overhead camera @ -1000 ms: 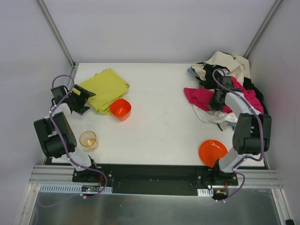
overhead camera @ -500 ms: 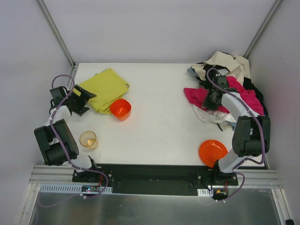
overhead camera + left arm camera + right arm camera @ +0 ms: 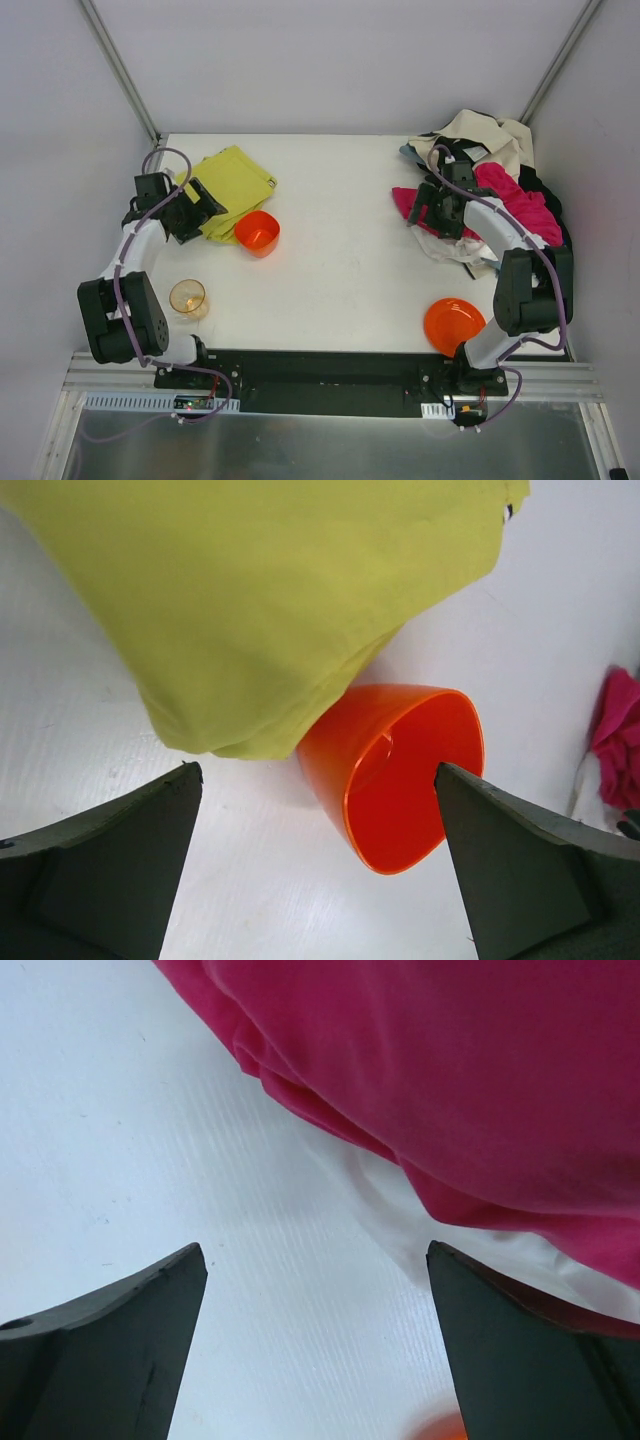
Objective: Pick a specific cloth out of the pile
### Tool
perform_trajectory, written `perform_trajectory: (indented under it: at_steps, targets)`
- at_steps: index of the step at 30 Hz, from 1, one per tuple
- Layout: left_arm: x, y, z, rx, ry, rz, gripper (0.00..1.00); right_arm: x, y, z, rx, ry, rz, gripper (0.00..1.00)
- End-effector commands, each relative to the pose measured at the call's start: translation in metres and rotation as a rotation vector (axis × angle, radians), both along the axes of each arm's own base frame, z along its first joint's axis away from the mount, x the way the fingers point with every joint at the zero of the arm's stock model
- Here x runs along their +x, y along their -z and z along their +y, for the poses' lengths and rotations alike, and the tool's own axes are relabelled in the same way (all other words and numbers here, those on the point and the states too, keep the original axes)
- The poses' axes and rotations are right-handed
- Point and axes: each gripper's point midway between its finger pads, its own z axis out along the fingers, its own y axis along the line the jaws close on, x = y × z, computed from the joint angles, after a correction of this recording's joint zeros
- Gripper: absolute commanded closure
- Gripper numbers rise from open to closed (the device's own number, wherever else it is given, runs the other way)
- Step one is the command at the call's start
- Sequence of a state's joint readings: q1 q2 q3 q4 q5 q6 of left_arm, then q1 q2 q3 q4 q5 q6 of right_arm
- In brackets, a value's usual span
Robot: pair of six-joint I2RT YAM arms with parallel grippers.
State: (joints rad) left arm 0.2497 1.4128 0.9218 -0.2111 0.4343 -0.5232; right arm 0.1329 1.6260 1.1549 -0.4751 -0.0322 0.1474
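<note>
1. The plain yellow-green rectangular cloth [image 3: 228, 185] is seen lying at the far-left of the white table [image 3: 340, 260], well apart from the jumbled garment pile [image 3: 495, 185] in the far-right corner. Pick-out is judged done.
2. Left gripper [image 3: 315, 780]: jaws are spread wide, nothing is held, and it hovers at the cloth's near edge.
3. Right gripper [image 3: 315, 1260]: jaws are spread too and empty, beside the magenta-pink cloth [image 3: 450, 1060] at the pile's edge.
4. Only retraction is judged left.
5. The cloth's near corner is met by an upright orange plastic cup [image 3: 395, 775]. Open room is seen across the table's middle.
6. A clear glass tumbler [image 3: 187, 297] and a round orange plate [image 3: 453, 325] are placed near the arm bases.
</note>
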Motion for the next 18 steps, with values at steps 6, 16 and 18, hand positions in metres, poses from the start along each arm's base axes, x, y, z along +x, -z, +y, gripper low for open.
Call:
perform_trajectory:
  at_steps: [6,16,18]
  targets:
    - [-0.010,-0.029,-0.016,0.346,0.114,-0.035,0.01,0.010,-0.028,0.019,0.030,-0.068,-0.092,0.03]
    - [-0.033,-0.039,-0.049,0.516,0.233,-0.078,0.01,0.006,-0.048,0.037,0.074,-0.122,-0.157,0.04]
    - [-0.039,-0.040,-0.054,0.533,0.247,-0.087,0.01,0.003,-0.051,0.037,0.070,-0.127,-0.168,0.04]
